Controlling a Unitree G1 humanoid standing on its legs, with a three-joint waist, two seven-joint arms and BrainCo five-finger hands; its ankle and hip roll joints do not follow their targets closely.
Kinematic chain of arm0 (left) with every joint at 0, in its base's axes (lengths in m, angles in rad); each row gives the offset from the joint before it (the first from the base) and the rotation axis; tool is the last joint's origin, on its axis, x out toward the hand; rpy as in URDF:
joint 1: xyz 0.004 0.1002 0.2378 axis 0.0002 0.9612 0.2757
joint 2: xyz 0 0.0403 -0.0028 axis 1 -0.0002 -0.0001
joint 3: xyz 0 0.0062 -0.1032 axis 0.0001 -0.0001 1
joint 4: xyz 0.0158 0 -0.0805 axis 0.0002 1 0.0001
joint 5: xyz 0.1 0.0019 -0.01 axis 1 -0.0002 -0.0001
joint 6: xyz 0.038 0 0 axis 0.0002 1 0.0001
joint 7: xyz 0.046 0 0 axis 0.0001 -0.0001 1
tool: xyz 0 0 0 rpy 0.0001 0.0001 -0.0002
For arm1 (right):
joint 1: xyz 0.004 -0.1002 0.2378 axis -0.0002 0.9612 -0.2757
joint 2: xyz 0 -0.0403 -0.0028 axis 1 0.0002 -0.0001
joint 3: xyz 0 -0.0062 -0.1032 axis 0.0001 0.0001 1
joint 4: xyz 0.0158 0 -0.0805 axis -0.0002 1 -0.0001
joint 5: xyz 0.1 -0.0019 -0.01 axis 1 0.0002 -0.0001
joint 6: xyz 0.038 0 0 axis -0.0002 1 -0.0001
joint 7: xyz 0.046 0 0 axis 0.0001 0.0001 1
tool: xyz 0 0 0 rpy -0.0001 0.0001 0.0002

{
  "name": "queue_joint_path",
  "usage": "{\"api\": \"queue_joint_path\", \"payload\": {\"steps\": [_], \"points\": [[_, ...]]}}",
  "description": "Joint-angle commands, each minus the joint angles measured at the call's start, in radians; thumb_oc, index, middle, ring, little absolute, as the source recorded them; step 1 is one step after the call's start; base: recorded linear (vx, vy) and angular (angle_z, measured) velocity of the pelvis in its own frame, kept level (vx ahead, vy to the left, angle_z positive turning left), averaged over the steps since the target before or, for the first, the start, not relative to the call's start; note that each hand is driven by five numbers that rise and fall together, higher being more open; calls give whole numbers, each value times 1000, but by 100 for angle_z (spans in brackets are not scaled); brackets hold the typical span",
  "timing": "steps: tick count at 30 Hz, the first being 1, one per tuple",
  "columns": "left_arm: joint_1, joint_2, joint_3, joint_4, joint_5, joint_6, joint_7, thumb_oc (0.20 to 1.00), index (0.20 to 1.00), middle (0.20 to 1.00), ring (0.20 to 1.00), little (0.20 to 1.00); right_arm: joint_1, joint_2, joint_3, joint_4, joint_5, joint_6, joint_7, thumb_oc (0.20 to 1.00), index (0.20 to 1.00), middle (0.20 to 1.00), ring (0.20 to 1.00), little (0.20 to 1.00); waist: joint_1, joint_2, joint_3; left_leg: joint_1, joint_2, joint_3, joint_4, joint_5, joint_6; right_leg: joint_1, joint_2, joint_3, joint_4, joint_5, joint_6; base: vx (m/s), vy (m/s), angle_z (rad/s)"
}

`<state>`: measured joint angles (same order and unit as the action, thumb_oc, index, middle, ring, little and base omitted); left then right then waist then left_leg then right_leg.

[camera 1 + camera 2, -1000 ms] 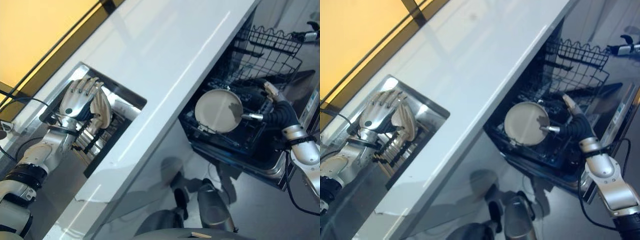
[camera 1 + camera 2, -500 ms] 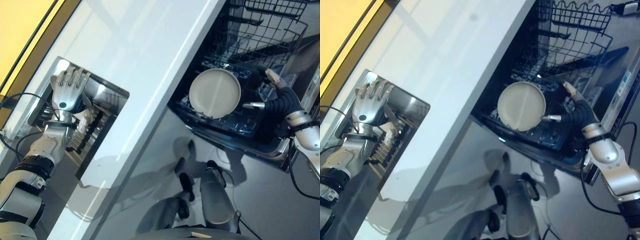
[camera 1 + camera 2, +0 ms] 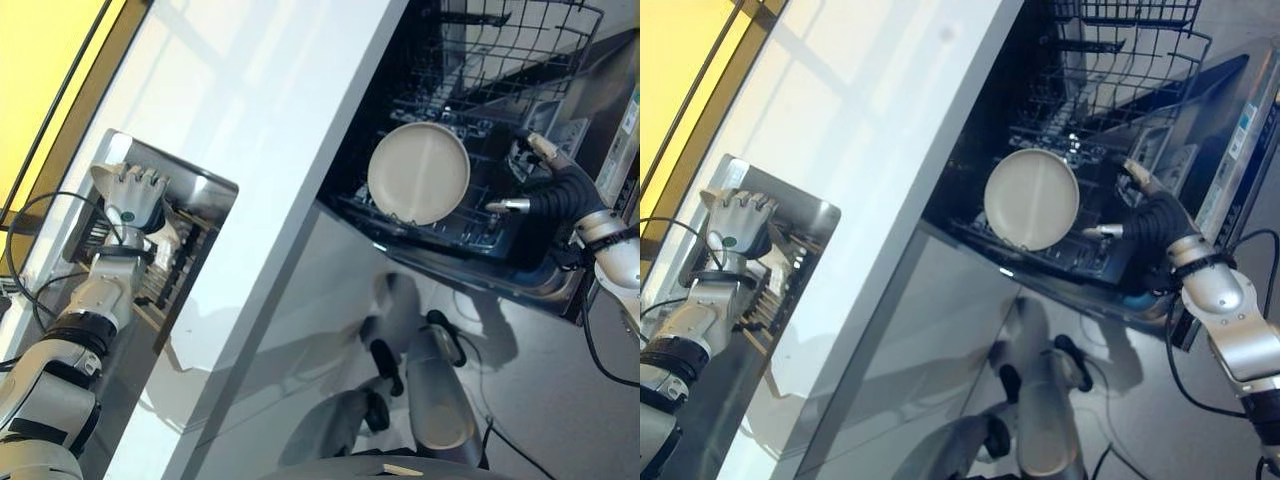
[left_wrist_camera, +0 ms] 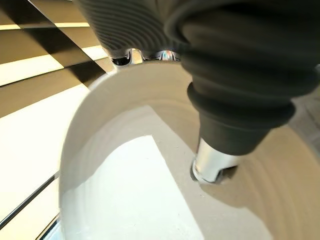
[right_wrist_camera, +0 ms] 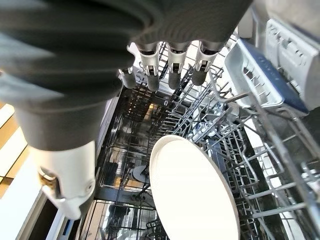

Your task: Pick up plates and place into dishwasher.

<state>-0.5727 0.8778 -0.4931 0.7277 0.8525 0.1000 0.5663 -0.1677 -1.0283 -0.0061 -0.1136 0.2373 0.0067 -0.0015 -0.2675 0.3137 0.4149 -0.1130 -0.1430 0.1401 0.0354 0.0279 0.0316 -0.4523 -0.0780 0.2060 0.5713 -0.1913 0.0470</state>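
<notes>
While the round beige plate (image 3: 418,173) is standing on edge in the black wire lower rack (image 3: 440,232) of the open dishwasher, its flat face is tilting outward. Just beside it, the right hand (image 3: 545,190) is hovering with fingers straight and empty. Over the steel sink (image 3: 805,214), the left hand (image 3: 132,199) is curling its fingers round a second beige plate (image 4: 130,170).
</notes>
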Motion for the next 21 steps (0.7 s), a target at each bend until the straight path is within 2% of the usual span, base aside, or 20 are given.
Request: {"api": "queue_joint_path", "payload": {"steps": [1,9,21], "points": [[31,-42,-3,119,-15,-33,-89,200,200,200,200,200,16,-2,-113,-123,-16,-33,27,1000,1000,1000,1000,1000,-20,-38,-36,-59,-18,-33,127,-68,-38,81,-70,-1,-259,148,49,5,7,7],[84,-44,25,101,-13,-50,-100,200,200,200,200,200,59,10,-165,-143,-24,-19,71,1000,1000,1000,1000,1000,-15,-26,-50,-19,-17,-56,113,-64,-44,123,-77,-15,-269,144,43,-10,0,5],[169,-33,107,108,-93,-68,-12,200,200,200,200,200,116,35,-218,-138,-20,-50,122,1000,1000,1000,1000,1000,11,-36,-108,52,-8,-97,75,-62,-50,205,-77,-53,-306,136,38,-29,-18,12]]}}
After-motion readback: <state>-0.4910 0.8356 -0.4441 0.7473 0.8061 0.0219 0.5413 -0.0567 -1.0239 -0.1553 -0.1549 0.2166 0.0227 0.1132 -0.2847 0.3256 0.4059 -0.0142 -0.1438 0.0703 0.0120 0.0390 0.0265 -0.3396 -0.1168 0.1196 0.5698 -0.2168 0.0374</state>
